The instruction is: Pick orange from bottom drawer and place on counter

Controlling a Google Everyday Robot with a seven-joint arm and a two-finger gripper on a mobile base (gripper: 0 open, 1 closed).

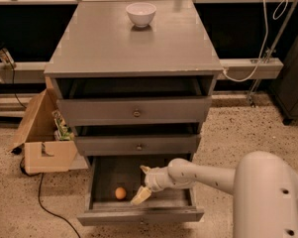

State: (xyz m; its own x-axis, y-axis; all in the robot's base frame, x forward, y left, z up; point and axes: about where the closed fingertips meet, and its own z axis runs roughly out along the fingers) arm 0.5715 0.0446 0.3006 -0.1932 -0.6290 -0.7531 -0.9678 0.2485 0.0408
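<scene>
The orange (120, 193) lies on the dark floor of the open bottom drawer (141, 216), left of its middle. My gripper (142, 183) reaches into the drawer from the right, low over the floor and just right of the orange, not touching it. Its pale fingers (140, 196) are spread open and hold nothing. The white arm (208, 175) runs off to the lower right. The grey counter (119, 43) tops the cabinet above.
A white bowl (141, 13) stands at the back of the counter. The two upper drawers (136, 112) are pulled slightly out above the bottom drawer. An open cardboard box (44, 138) sits on the floor to the left, with a black cable (44, 202) beside it.
</scene>
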